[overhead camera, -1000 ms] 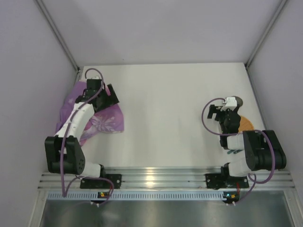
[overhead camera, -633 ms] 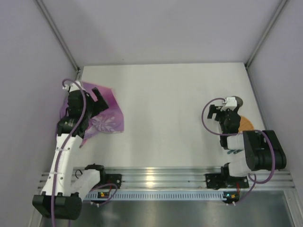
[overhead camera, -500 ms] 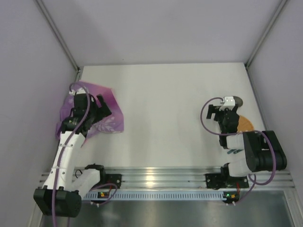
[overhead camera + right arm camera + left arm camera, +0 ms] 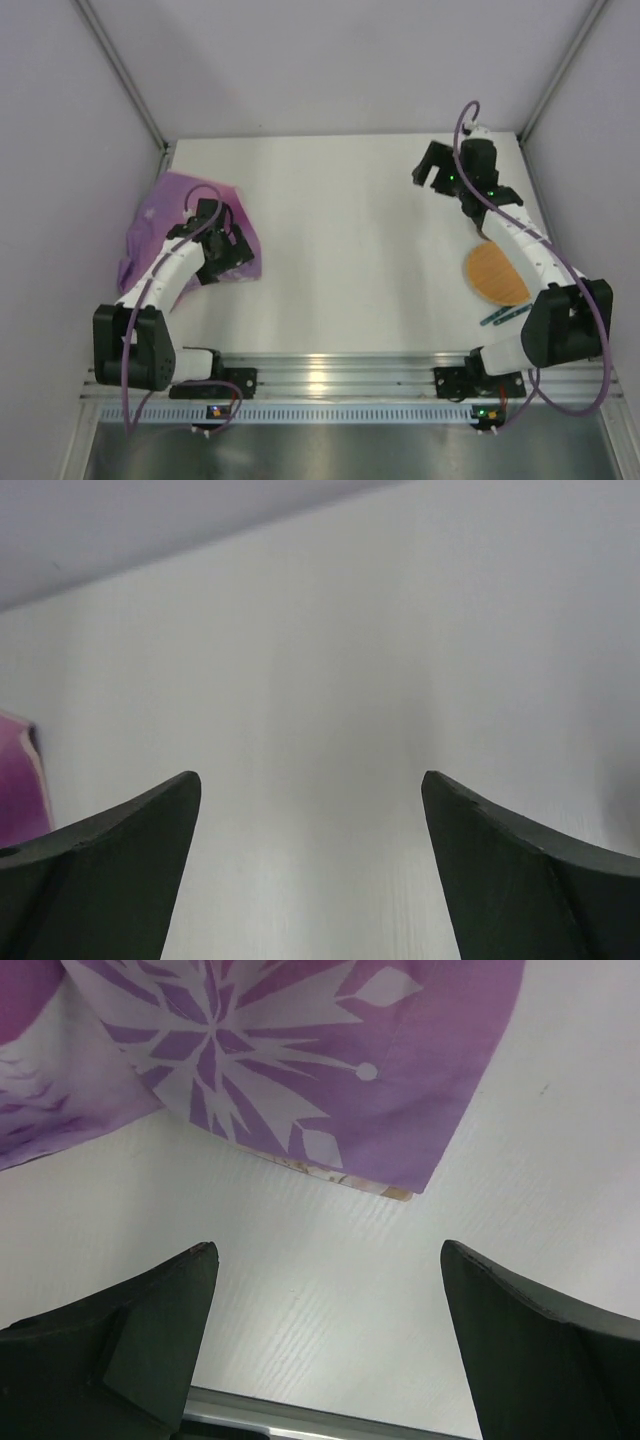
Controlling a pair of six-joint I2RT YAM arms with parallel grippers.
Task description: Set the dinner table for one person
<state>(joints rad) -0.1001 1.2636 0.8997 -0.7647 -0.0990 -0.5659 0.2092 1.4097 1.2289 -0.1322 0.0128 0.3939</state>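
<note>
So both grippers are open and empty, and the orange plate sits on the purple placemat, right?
Not quite: the top external view shows the orange plate on the bare white table at the right, apart from the purple placemat at the left. The left gripper and right gripper are indeed open and empty.

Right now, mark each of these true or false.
1. The purple printed placemat lies rumpled at the left side of the white rectangular tabletop. True.
2. The left end effector is shut on the placemat. False: it is open, and the left wrist view shows only bare table between its fingers.
3. The round orange plate sits on the placemat. False: it rests on the bare tabletop at the right side, far from the placemat.
4. The right end effector is open and holds nothing. True.
5. A teal utensil lies on the near side of the plate. True.
</note>
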